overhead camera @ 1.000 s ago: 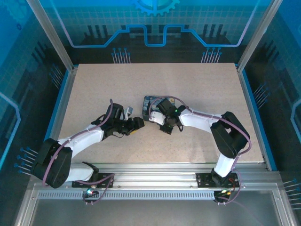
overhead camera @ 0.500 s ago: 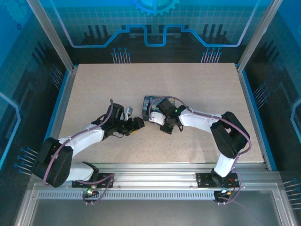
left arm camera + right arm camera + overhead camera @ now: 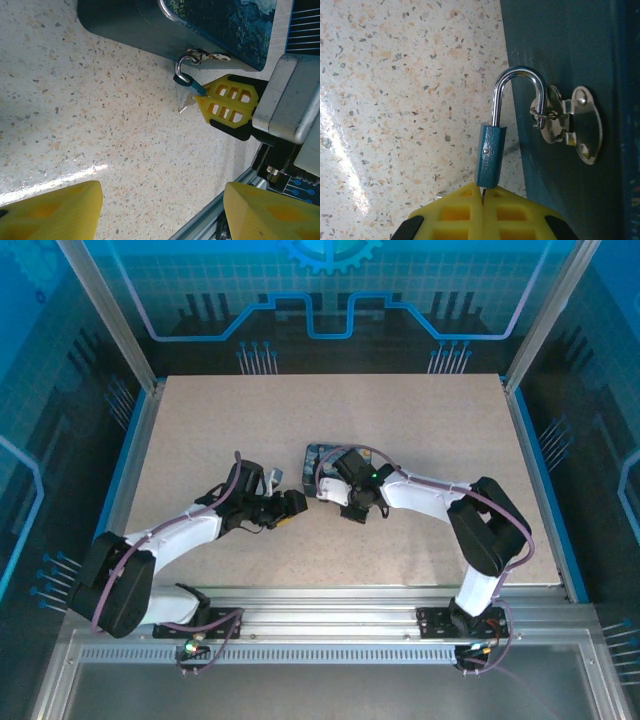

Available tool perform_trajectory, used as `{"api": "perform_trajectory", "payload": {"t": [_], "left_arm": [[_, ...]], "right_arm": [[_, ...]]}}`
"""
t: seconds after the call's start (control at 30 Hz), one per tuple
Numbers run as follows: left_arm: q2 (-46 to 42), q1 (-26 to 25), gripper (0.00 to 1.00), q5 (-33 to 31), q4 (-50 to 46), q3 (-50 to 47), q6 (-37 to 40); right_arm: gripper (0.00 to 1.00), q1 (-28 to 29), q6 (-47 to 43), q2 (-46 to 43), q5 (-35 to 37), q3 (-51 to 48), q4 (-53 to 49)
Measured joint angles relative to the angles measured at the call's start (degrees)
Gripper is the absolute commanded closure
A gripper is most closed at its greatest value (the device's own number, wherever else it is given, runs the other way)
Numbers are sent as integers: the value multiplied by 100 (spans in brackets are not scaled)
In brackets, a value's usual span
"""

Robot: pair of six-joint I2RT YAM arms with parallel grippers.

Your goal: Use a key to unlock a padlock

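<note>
A small teal-bodied metal padlock (image 3: 490,156) hangs by its silver shackle (image 3: 517,75) from the clasp (image 3: 570,125) of a blue painted tin box (image 3: 570,50) on a speckled desk (image 3: 395,100). The right pincer (image 3: 483,192), yellow fingers pressed together, pinches a thin metal key (image 3: 482,190) whose tip sits in the padlock's base. The left pincer (image 3: 162,195) waits nearby, fingers wide and empty. Nothing has visibly moved over the last second, and whether the key has turned cannot be told. The shackle is open.
</note>
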Motion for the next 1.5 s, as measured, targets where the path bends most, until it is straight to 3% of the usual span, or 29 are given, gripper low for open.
{"api": "perform_trajectory", "payload": {"t": [0.93,1.5], "left_arm": [[-4,0,34,-2,-22,0,13],[-376,20,33,-76,-192,-219,11]], "right_arm": [[100,212,-361,28,103,151,66],[100,361,-326,11,-223,173,87]]}}
